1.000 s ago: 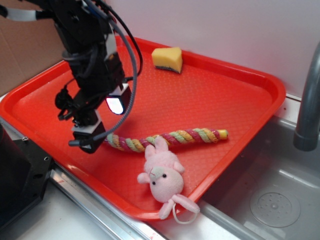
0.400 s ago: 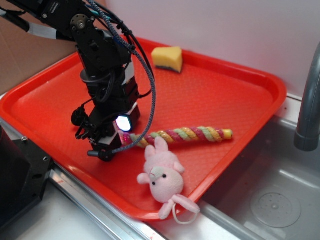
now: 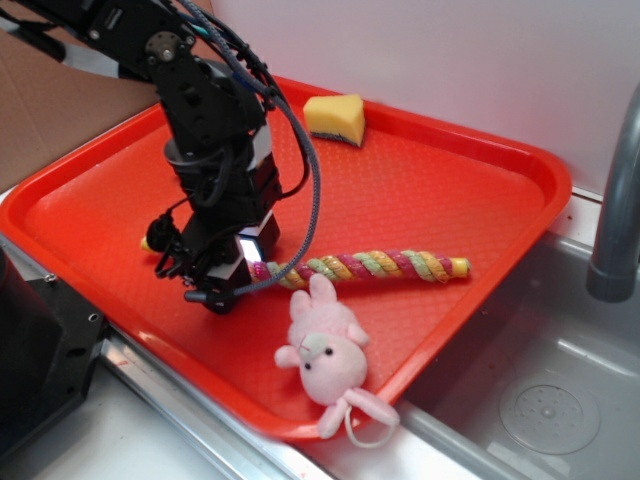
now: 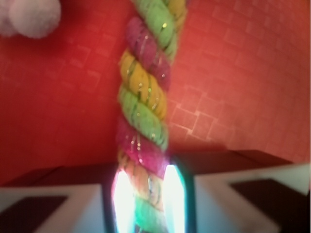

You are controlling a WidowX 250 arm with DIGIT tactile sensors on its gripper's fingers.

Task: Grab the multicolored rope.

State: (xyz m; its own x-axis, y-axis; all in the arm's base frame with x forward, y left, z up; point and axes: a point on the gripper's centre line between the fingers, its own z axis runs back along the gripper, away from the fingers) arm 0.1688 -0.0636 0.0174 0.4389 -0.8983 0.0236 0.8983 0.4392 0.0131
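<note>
The multicolored rope lies flat across the front half of the red tray, a twisted cord of pink, yellow, green and magenta. My gripper stands down on its left part, and a yellow end pokes out to the left of the arm. In the wrist view the rope runs straight up from between my gripper, whose two lit fingers press its sides and pinch it narrower there. The gripper is shut on the rope, which still rests on the tray.
A pink plush bunny lies just in front of the rope, close to the tray's front rim; its white paw shows in the wrist view. A yellow sponge sits at the back. A steel sink and faucet stand right.
The arm has come down and shifted right onto the rope's left part, and the fingers have closed on it. The rope has slid slightly to the right.
</note>
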